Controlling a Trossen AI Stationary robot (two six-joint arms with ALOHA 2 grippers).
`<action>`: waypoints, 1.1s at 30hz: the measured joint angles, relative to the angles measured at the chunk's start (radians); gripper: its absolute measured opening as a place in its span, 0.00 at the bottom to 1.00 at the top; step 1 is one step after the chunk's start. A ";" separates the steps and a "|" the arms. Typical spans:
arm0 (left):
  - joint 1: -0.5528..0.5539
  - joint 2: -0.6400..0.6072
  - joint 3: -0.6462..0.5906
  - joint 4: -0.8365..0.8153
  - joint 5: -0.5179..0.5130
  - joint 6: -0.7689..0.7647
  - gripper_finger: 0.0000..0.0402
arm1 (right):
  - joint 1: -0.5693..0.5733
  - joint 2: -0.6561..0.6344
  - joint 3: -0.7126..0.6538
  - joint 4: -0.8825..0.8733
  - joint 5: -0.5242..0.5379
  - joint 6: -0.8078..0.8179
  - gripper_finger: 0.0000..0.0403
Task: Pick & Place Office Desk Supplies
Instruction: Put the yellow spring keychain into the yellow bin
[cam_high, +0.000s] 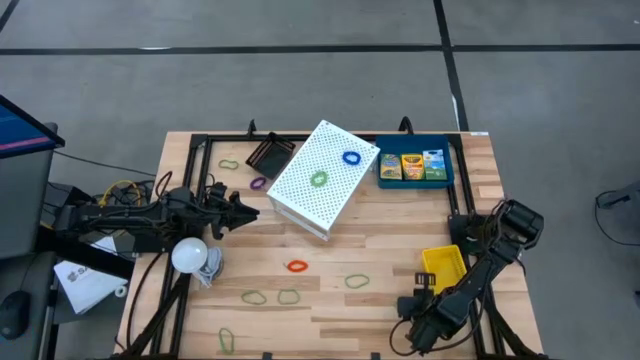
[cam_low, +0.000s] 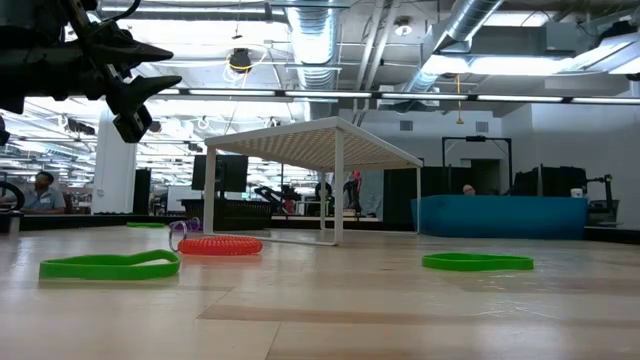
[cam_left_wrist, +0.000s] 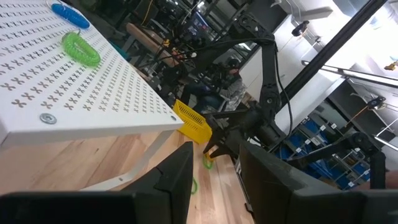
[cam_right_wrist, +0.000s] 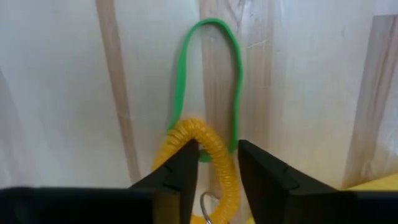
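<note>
White shelf (cam_high: 318, 180) is sitting mid-table with blue (cam_high: 351, 158) and green (cam_high: 318, 179) bands on top. Left gripper (cam_high: 250, 211) is hovering beside it, fingers parted, empty. Right gripper (cam_right_wrist: 214, 163) is straddling a yellow coil (cam_right_wrist: 211, 155) over a green loop (cam_right_wrist: 180, 81), near the yellow tray (cam_high: 445, 266).

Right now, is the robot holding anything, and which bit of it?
The right gripper has a yellow coiled band between its fingers, around the top of its curl, but a firm hold cannot be told. The left gripper is open and holds nothing.
</note>
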 joint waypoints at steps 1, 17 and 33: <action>0.000 0.000 0.000 0.000 0.000 0.000 0.32 | 0.000 0.000 0.000 0.004 -0.003 0.000 0.21; 0.000 0.000 0.000 0.000 0.000 0.001 0.32 | -0.002 0.003 0.093 -0.091 -0.016 0.063 0.01; 0.000 0.002 0.000 -0.001 0.000 0.003 0.32 | -0.030 0.003 0.216 -0.155 0.111 0.078 0.01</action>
